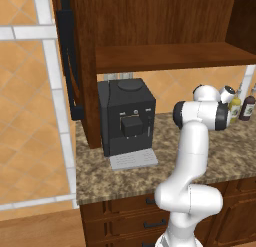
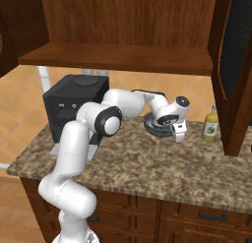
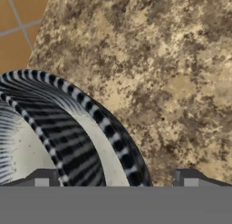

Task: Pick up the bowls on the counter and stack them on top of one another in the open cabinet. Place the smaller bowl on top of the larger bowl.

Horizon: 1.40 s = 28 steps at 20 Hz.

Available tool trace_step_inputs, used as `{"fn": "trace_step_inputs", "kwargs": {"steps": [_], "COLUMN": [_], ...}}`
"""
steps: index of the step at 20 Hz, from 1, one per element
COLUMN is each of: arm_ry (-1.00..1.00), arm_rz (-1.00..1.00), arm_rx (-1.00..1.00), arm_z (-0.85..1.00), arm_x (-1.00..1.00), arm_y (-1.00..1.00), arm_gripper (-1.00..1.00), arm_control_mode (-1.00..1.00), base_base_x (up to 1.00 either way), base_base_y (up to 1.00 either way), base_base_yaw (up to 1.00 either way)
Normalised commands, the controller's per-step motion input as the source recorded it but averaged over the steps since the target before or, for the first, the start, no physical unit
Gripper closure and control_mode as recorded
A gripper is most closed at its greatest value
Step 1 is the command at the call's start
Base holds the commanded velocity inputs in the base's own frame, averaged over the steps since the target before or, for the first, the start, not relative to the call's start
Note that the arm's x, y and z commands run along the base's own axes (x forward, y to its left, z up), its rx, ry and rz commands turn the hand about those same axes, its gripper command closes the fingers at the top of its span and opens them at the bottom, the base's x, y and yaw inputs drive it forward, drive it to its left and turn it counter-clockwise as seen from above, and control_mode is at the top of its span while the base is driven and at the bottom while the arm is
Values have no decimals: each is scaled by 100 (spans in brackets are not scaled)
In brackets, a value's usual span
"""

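A round dark bowl (image 2: 153, 126) with a finely lined wall sits on the granite counter (image 2: 147, 163), near the back. In the hand view the bowl (image 3: 68, 123) fills the lower left, with a striped rim and a paler inside. I cannot tell whether it is the larger bowl or the smaller bowl. My gripper (image 2: 178, 132) hangs low at the bowl's right side and is open. In the hand view the gripper (image 3: 115, 182) has its fingertips (image 3: 190, 180) wide apart, with the bowl's near rim between them and nothing gripped. The open cabinet's shelf (image 2: 118, 57) runs above, bare.
A black coffee machine (image 2: 74, 104) stands on the counter to the left of the bowl. A yellow bottle (image 2: 210, 125) stands to the right, below the open cabinet door (image 2: 236, 65). The other door (image 1: 67, 56) has a long black handle. Drawers sit under the counter edge.
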Motion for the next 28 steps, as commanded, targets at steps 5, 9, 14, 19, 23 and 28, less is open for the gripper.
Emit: {"fn": "trace_step_inputs", "kwargs": {"steps": [5, 9, 14, 19, 23, 28], "arm_ry": [4, 0, -1, -11, -17, -15], "arm_rz": [3, 2, 3, 0, 0, 0], "arm_rx": [0, 0, 0, 0, 0, 0], "arm_z": [-31, -26, -7, 5, 37, 75], "arm_x": [21, 1, -15, -58, -73, -69], "arm_y": [14, 33, 11, 4, 2, 23], "arm_gripper": [100, 100, 100, 100, 100, 100], "arm_control_mode": [-100, -100, -100, -100, -100, -100], "base_base_x": [0, 0, 0, 0, 0, 0], "base_base_y": [0, 0, 0, 0, 0, 0], "base_base_yaw": [0, 0, 0, 0, 0, 0]}}
